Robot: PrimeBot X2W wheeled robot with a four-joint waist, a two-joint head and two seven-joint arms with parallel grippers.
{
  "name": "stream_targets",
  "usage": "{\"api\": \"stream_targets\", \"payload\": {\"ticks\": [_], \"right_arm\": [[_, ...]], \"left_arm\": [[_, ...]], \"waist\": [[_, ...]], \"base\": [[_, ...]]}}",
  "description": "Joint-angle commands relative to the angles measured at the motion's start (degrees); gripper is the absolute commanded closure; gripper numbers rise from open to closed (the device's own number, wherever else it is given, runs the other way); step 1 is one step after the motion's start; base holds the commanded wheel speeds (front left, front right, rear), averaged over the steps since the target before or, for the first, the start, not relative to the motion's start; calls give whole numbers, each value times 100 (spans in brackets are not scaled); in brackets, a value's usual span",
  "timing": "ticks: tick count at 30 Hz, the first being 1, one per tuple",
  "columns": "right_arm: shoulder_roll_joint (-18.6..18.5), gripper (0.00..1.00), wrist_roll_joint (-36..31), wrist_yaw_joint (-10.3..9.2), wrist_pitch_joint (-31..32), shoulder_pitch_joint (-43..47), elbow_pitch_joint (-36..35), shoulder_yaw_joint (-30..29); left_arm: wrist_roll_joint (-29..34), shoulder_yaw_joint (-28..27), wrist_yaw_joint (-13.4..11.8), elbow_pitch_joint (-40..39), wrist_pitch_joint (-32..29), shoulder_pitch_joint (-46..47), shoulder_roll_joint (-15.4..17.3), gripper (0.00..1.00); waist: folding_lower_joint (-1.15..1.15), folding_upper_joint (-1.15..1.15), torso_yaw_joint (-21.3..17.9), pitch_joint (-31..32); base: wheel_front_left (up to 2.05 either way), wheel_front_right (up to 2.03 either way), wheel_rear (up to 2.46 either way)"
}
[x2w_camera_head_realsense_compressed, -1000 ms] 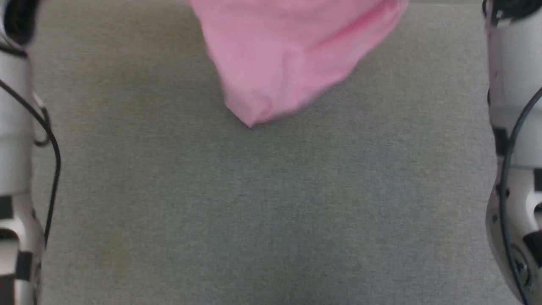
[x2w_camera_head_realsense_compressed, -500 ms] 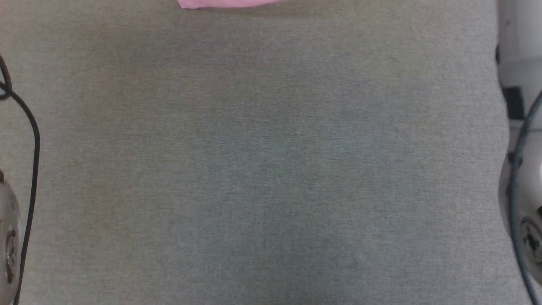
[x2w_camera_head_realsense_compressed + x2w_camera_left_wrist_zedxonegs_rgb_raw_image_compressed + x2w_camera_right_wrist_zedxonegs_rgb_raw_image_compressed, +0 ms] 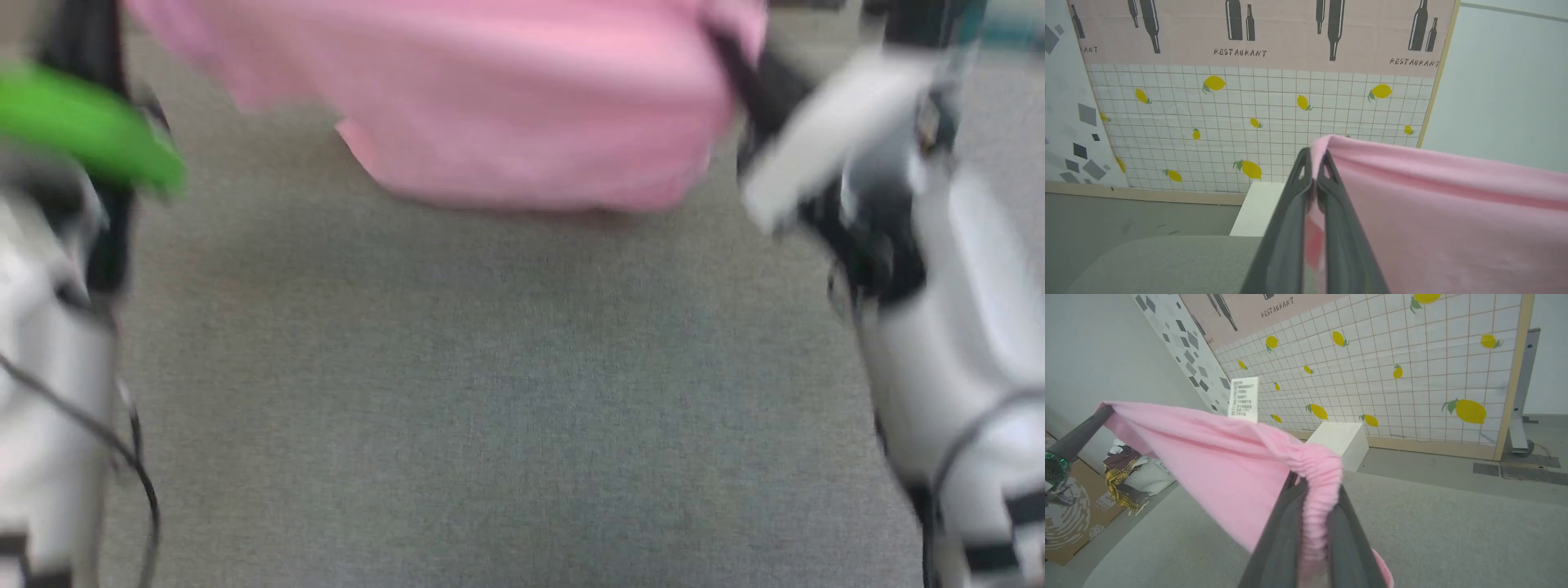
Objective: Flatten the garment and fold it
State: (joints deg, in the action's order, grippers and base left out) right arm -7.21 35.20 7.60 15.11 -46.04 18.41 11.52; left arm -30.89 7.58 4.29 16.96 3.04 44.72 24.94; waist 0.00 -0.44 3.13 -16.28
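**Garment (image 3: 522,106) strung out between two claws**

Head view, and it is a blurry one: the pink garment is seen stretched across the top of the picture over the grey bench (image 3: 506,392). The right claw (image 3: 739,73) is made out at the cloth's right edge. Whether the hem below the claw touches the bench cannot be told.

Over to the left wrist view: the left claw (image 3: 1314,163) is pressed together, with a corner of the garment pinched between its tips. The cloth is carried off to the claw's right in one broad sheet. A white box (image 3: 1257,208) is seen beyond the claw, and a lemon-print wall panel (image 3: 1249,122) behind that.

Right wrist view now: the right claw is clamped on a gathered, elastic edge, which is bunched over its fingertips (image 3: 1290,488). From there the cloth is drawn to the claw's left, up to the other arm's dark finger. A white label (image 3: 1243,399) stands upright on the top edge between the two claws.
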Motion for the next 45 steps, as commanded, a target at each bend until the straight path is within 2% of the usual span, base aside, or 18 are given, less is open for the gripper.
{"api": "stream_targets", "payload": {"ticks": [1,2,3,9,14,19,26,29,35,40,45], "right_arm": [[-105,100,161,-11,124,554,-231,-9],[-146,100,228,-11,216,853,-400,13],[-239,100,427,-11,488,1854,-898,-2],[-390,100,375,-11,869,3337,-1443,71],[-613,100,221,-11,1244,4122,-1648,373],[-1175,100,44,-11,2188,4608,-1772,910],[-1217,100,175,-11,3272,4942,-2073,684],[-1107,100,117,-11,3275,4937,-2244,482],[-868,100,-79,-11,3171,4881,-2417,177],[-604,100,-226,-11,3064,4671,-2558,-3],[-367,100,-410,-11,2981,4435,-2641,-117]], "left_arm": [[-95,-81,-160,-273,-83,-616,20,100],[-182,-114,-241,-455,-177,-968,-11,100],[-416,-156,-528,-1043,-531,-2218,-104,100],[-645,18,-1109,-1806,-1400,-4293,-200,100],[-689,145,-1505,-2064,-2022,-5293,-120,100],[-808,143,-1897,-2378,-2548,-6025,-63,100],[-1023,158,-2126,-2799,-2953,-6595,-72,100],[-1008,110,-2094,-2966,-2776,-6511,-117,100],[-681,80,-1768,-3053,-2207,-5558,-26,100],[-501,302,-1232,-2550,-2065,-4298,107,100],[-300,571,-731,-1711,-1868,-2955,76,100]], "waist": [[0,44,85,485],[0,44,81,550],[0,44,60,772],[0,44,68,1049],[0,44,146,1193],[0,44,200,1308],[0,44,228,1386],[0,44,240,1381],[0,44,252,1215],[0,44,109,824],[0,44,-95,355]], "base": [[0,0,0],[0,0,0],[0,0,0],[0,0,0],[0,0,0],[0,0,0],[0,0,0],[0,0,0],[0,0,0],[0,0,0],[0,0,0]]}}
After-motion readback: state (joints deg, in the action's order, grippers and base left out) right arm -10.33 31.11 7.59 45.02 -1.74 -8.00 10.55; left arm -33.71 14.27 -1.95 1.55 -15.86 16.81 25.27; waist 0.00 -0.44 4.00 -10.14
